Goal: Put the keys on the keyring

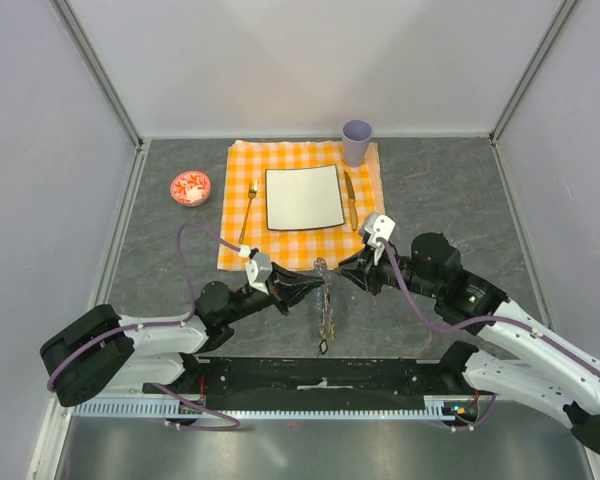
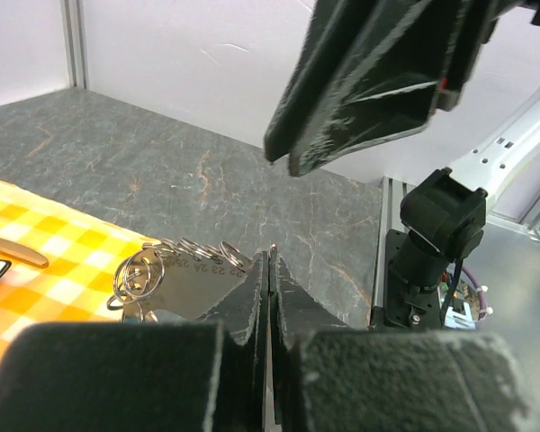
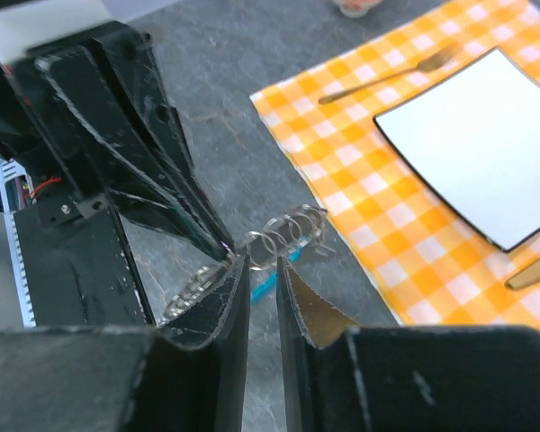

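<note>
Both arms reach inward well above the table, tips nearly meeting, the left gripper (image 1: 318, 286) pinched shut on the keyring (image 3: 283, 236), the right gripper (image 1: 343, 271) slightly parted, gripping nothing

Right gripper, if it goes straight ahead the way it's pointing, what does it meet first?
Probably the keyring, just ahead of the right gripper, with the left gripper close behind; depth is unclear.

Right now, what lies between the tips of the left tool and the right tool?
The keyring, with the keys bunched by it, fills the gap from left tool to right tool. The right wrist view shows it best.
</note>
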`<action>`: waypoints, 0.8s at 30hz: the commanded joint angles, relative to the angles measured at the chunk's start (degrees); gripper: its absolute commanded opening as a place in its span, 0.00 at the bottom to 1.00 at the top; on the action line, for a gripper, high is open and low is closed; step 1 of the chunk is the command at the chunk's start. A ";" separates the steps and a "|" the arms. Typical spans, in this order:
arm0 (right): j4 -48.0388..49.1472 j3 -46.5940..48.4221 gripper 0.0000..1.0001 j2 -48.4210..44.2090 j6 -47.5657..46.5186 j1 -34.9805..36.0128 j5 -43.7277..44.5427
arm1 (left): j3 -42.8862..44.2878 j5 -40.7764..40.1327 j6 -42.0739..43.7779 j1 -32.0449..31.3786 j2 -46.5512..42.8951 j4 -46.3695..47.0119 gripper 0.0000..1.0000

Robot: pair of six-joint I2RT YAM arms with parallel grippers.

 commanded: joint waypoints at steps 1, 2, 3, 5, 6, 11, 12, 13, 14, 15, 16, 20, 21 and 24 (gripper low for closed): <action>2.88 -1.18 0.25 1.06 -0.38 -6.04 -15.46 | -0.70 -1.35 -0.05 0.56 -1.13 21.35 0.02; 3.50 -1.62 0.25 1.24 -0.38 -7.36 -17.77 | -0.79 -1.35 -0.23 0.65 -1.13 21.53 0.02; 4.20 -1.97 0.25 1.41 -0.47 -7.72 -19.18 | -0.96 -1.35 -0.32 0.74 -1.04 22.14 0.02; 6.58 -2.93 0.26 1.76 -0.47 -8.16 -22.09 | -0.96 -1.18 -0.76 0.92 -0.69 22.76 0.02; 7.45 -3.11 0.26 2.12 -0.64 -8.43 -22.97 | -0.87 -1.09 -1.11 1.00 -0.60 22.76 0.02; 8.95 -3.90 0.27 5.19 -4.07 -10.01 -29.65 | -0.61 -0.12 -1.37 1.27 -1.13 22.76 0.02; 9.22 -4.08 0.27 5.46 -4.33 -10.18 -30.01 | -0.61 -0.03 -1.29 1.36 -1.30 22.76 0.02; 9.83 -4.26 0.27 5.81 -4.51 -10.36 -30.27 | -0.70 0.05 -1.37 1.36 -1.30 22.76 0.02; 10.01 -4.43 0.27 6.68 -4.77 -10.80 -30.53 | -0.61 0.32 -1.37 1.36 -1.48 22.76 0.02; 10.45 -4.43 0.27 7.04 -4.95 -10.97 -30.80 | -0.61 0.58 -1.37 1.36 -1.65 22.76 0.02; 10.71 -4.52 0.27 7.82 -5.12 -11.24 -31.23 | -0.61 1.28 -1.37 1.36 -1.74 22.76 0.02; 13.87 -5.49 0.27 8.80 -4.16 -12.38 -33.43 | -0.44 2.34 -1.29 1.36 -2.09 22.76 0.02; 14.58 -5.49 0.27 8.97 -4.16 -12.38 -33.61 | -0.35 2.51 -1.20 1.36 -2.09 22.76 0.02; 15.28 -5.58 0.27 9.59 -4.33 -12.56 -34.75 | 0.18 3.66 -1.28 1.36 -2.01 22.68 0.02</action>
